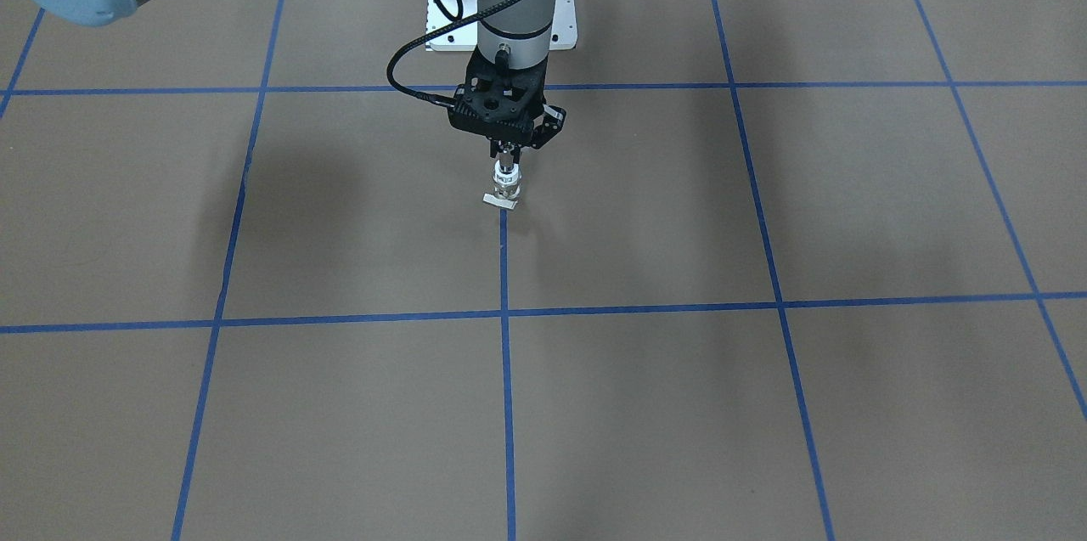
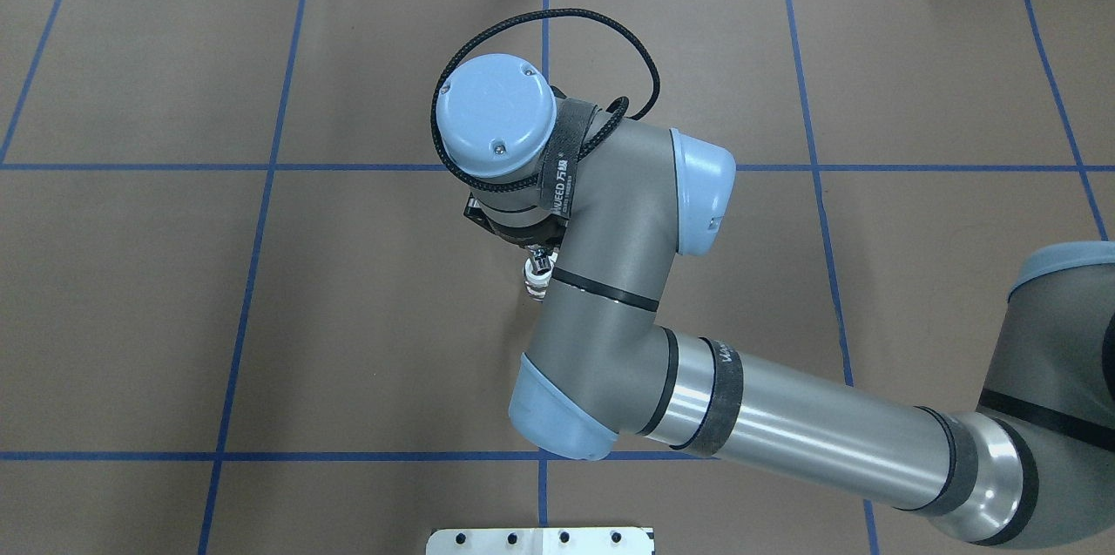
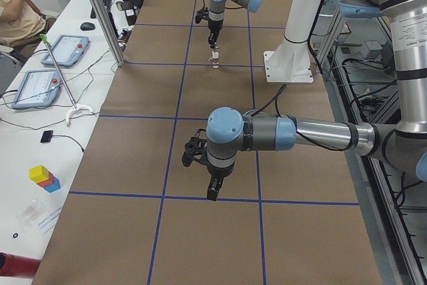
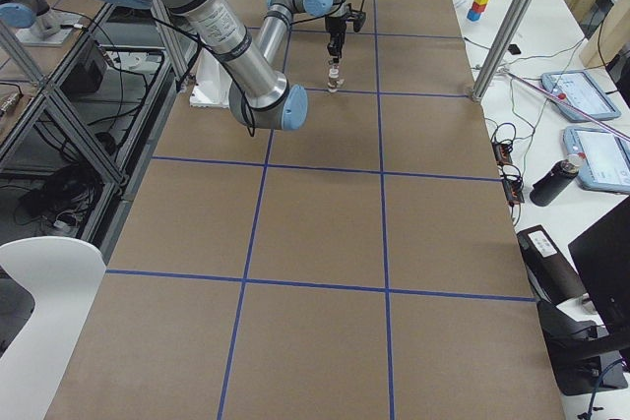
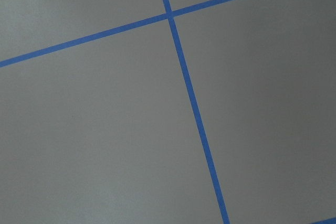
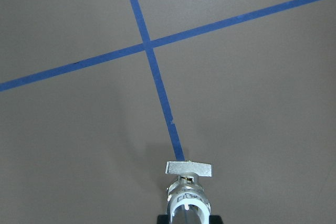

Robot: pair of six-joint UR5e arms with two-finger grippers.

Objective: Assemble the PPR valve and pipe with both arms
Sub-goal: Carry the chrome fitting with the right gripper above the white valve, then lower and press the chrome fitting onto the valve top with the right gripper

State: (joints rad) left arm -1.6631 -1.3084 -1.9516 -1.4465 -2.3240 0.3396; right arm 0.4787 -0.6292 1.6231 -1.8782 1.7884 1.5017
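Right gripper (image 1: pixel 506 157) pinches the PPR valve (image 1: pixel 504 183) from above, at the worktop (image 1: pixel 764 405) centre.
Overhead, the wrist (image 2: pixel 496 115) hides this grip; the left gripper (image 3: pixel 212 193) shows only in the side view, spread or pressed together untellable.

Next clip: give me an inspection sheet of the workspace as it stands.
Surface: brown mat with a blue tape grid, lying flat.
Job's things: PPR valve held tab-down by the right gripper; pipe not made out separately.
Clutter: nothing seen on the mat.
Grippers: right gripper shut on the PPR valve; left gripper points down over bare mat, state cannot be told.
Cables: black braided cable loops off the right wrist.
Surroundings: white pedestal; tablets and coloured blocks on a side bench; a seated person.
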